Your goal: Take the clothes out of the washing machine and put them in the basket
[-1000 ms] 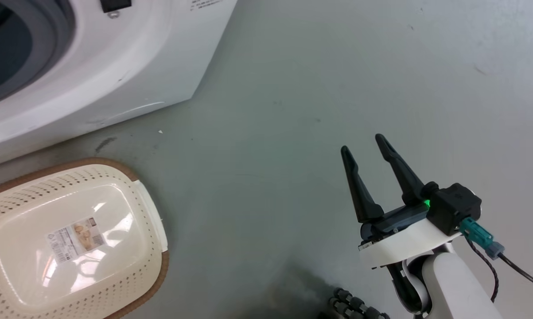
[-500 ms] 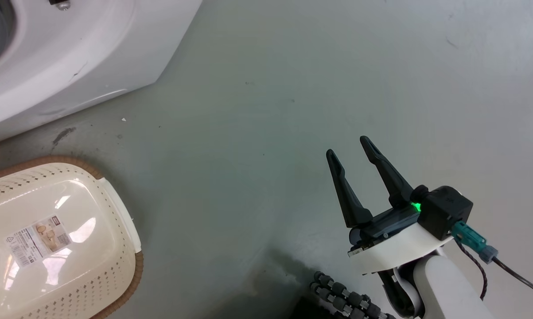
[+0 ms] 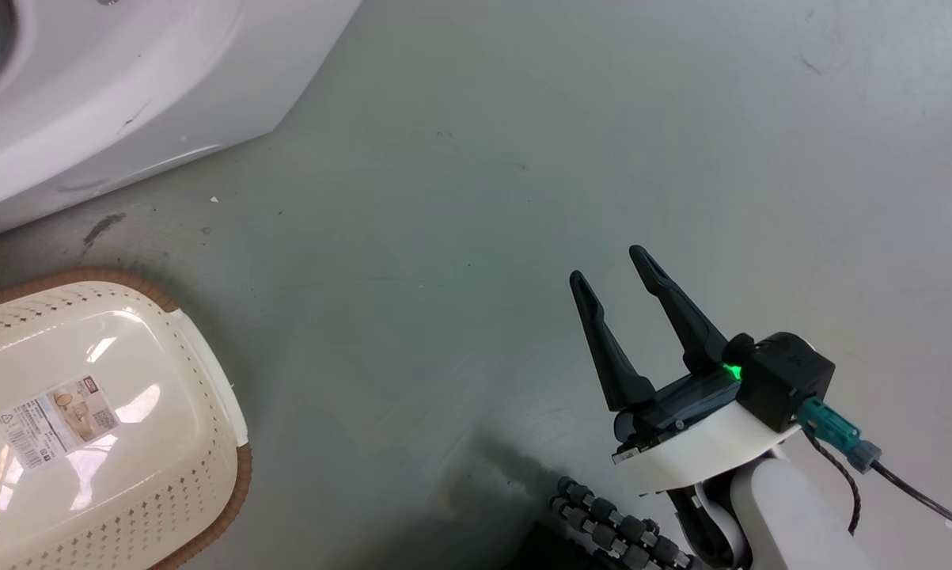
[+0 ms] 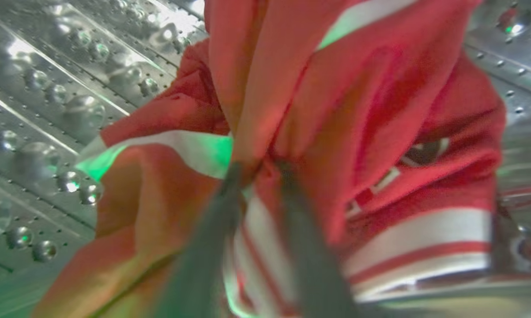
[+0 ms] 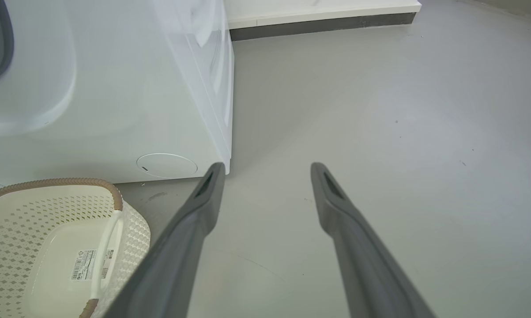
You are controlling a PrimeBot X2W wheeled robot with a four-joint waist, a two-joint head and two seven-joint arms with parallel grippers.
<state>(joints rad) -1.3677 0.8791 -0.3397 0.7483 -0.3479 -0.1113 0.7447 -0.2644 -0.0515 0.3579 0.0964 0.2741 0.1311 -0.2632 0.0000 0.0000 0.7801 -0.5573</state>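
Note:
In the left wrist view the clothes (image 4: 358, 110), bright red with white stripes, lie bunched inside the washing machine's perforated steel drum (image 4: 40, 110). My left gripper (image 4: 258, 170) is shut on a gathered fold of the red fabric. The washing machine's white front (image 3: 127, 95) is at the head view's upper left and also shows in the right wrist view (image 5: 115, 88). The cream basket (image 3: 199, 443) with its brown rim stands on the floor below it, with nothing inside but a paper label; it shows again in the right wrist view (image 5: 40, 207). My right gripper (image 3: 604, 265) hangs open over bare floor, its open fingers also in its own wrist view (image 5: 267, 168).
Grey floor spreads to the right of the machine and basket. A black roller wheel of my base shows at the head view's bottom edge by my right arm. A white ledge with a dark base (image 5: 322, 13) runs along the far wall.
The head camera has swung, so the machine and basket slid left in the picture. The right gripper stays open and in much the same pose.

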